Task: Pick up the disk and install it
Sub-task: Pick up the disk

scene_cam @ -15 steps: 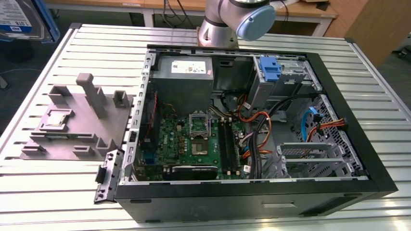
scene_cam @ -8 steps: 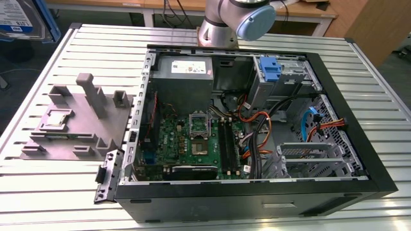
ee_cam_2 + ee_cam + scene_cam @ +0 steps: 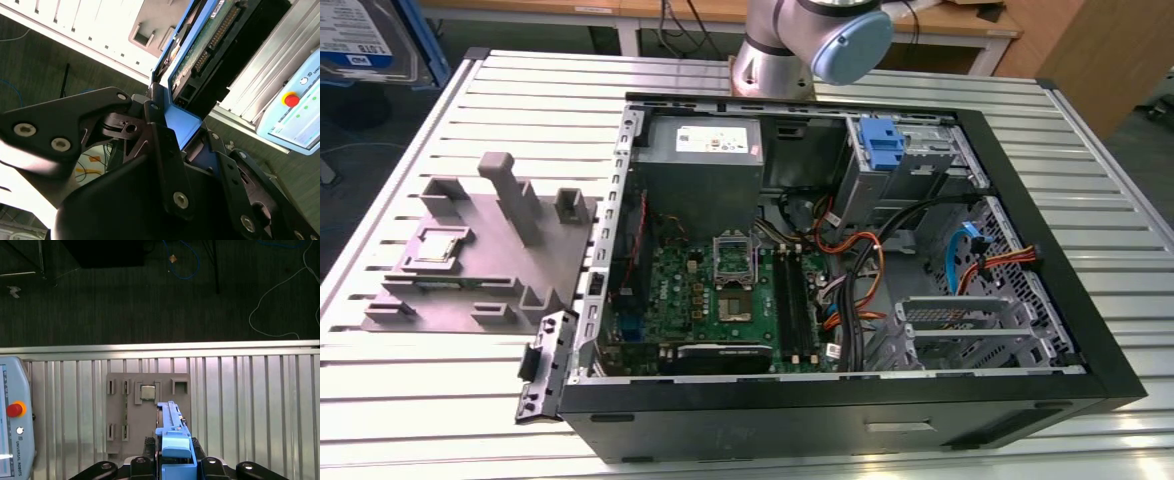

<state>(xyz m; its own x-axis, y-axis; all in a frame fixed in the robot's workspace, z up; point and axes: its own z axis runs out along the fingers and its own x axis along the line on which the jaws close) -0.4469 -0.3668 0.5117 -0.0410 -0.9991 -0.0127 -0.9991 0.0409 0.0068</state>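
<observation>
Clamped on the disk (image 3: 210,45), the end effector (image 3: 169,131) has its black fingers (image 3: 159,142) pressed together on the blue bracket. The green circuit board of the disk faces the second wrist view. In the first wrist view the disk (image 3: 172,440) sticks out edge-on from the end effector (image 3: 175,462), high over the slatted surface (image 3: 250,405), so the wrist points downward. Below it lies a grey fixture plate (image 3: 150,415) with a processor chip (image 3: 147,392), and beside it a teach pendant (image 3: 12,435). Farther out is dark floor (image 3: 125,300) with cables. In the exterior view the disk (image 3: 367,45) hangs at the upper left corner, well apart from the open computer case (image 3: 854,250). The arm (image 3: 814,40) rises behind that case.
</observation>
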